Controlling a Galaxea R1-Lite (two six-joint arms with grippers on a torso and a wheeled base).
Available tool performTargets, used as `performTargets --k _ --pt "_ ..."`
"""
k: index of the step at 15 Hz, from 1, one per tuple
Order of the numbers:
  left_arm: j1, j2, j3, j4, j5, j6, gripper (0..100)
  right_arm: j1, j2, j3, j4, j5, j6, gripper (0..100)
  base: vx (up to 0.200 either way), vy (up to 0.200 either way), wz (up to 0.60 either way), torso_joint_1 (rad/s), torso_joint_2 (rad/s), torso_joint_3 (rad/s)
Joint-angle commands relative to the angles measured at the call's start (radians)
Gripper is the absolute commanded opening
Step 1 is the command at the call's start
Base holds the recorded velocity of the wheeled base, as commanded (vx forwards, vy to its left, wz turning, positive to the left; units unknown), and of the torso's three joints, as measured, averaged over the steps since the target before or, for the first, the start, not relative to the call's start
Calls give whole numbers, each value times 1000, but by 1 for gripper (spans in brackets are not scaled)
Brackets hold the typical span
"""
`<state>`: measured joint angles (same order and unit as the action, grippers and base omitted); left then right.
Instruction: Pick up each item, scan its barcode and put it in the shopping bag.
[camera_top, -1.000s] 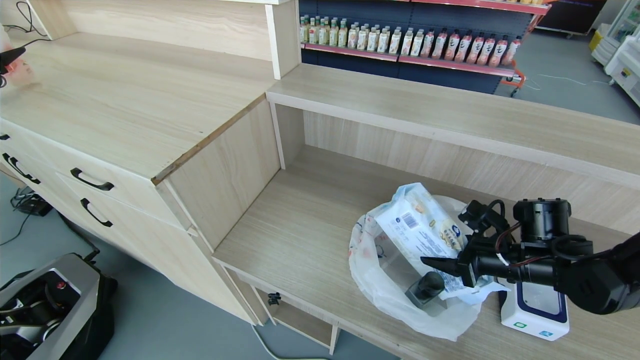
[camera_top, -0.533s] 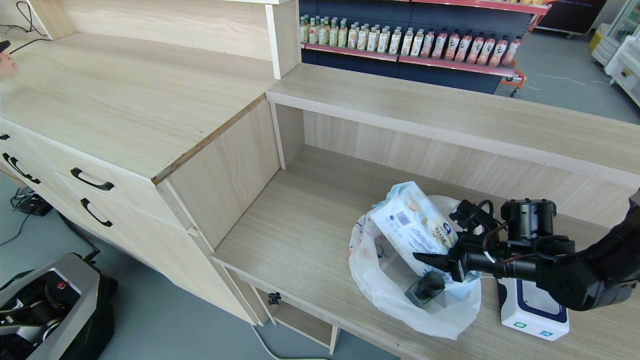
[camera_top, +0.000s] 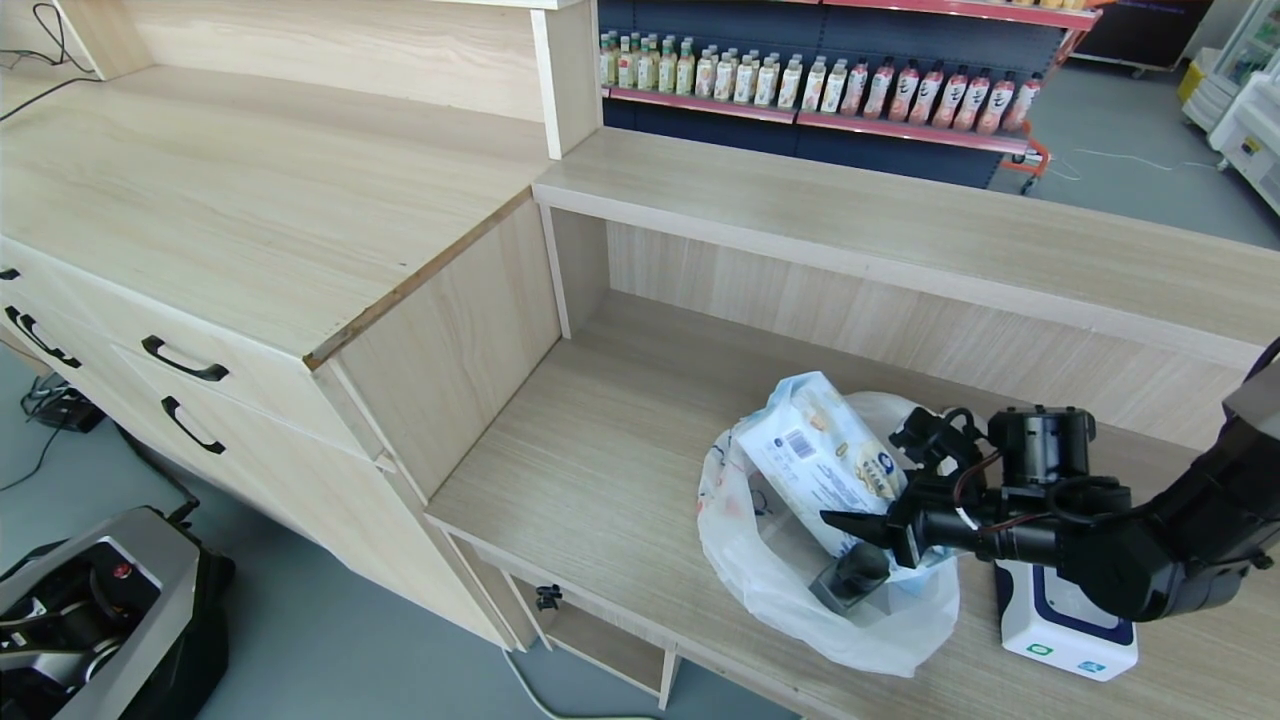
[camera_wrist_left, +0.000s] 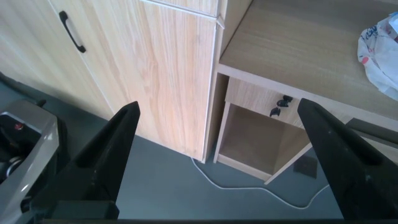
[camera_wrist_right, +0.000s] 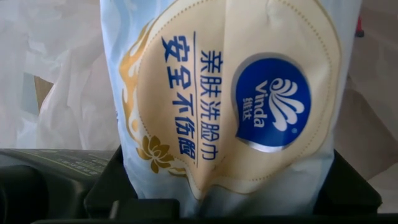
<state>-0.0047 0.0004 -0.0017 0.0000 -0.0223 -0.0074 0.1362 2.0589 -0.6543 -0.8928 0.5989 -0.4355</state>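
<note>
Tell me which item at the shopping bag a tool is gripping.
The pale blue tissue pack, clamped in the right tool; the dark capped container lies loose in the bag.

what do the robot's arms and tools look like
Both are matte black. The right arm is thick and rounded, with a cylindrical housing at the wrist and thin red and black cables looping beside it. The right tool has slim pointed fingers; the left tool shows two broad tapering fingers.

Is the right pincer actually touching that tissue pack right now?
Touching. In the right wrist view the tissue pack sits wedged in the right pincer, pressed against its dark fingers on both sides with no gap.
</note>
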Motion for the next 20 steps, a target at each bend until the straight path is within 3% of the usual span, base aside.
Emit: performTargets --k 1,10,20 --pt "-1 0 0 0 1 0 100 2 9 1 5 -1 0 0 0 0 0 0 0 0" --pt "0 0 0 0 1 0 100 33 -91 -44 14 -1 37 0 0 0 0 0 0 0" --pt "0 0 0 0 1 0 100 16 -68 33 14 -7 -17 0 0 0 0 0 0 0"
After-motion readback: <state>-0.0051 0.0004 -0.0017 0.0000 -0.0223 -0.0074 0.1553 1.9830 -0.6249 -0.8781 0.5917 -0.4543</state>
